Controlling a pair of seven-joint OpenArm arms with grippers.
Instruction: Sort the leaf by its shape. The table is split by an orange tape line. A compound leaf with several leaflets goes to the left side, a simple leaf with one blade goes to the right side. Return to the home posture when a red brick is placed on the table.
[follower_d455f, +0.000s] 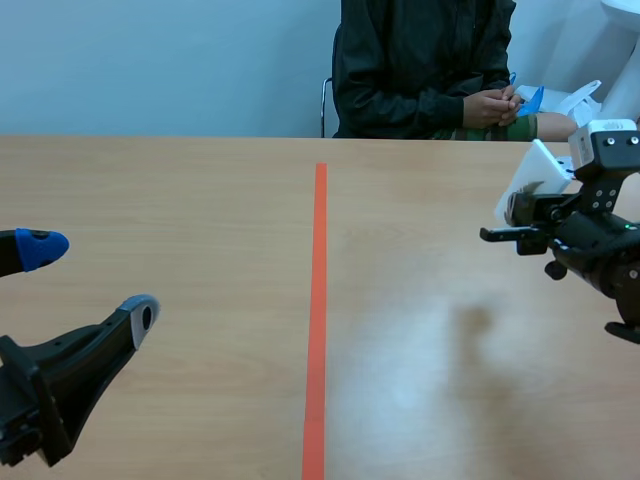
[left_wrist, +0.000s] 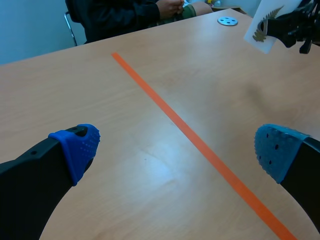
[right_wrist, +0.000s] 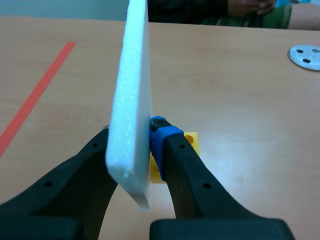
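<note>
A white foam card (right_wrist: 131, 90) stands edge-on between the fingers of my right gripper (right_wrist: 134, 131), which is shut on it. In the scene view the right gripper (follower_d455f: 524, 218) holds the card (follower_d455f: 532, 178) above the table, right of the orange tape line (follower_d455f: 319, 300). From the left wrist view the card (left_wrist: 262, 29) shows a dark, feathery leaf picture. My left gripper (follower_d455f: 90, 281) hangs open and holds nothing over the left side, at the near edge, its blue pads (left_wrist: 77, 147) wide apart over bare table.
A yellow brick (right_wrist: 192, 142) lies on the table under the right gripper. A round metal disc (right_wrist: 306, 53) sits on the table's far right side. A person (follower_d455f: 420, 60) sits across the table, hands (follower_d455f: 490, 107) together by something blue.
</note>
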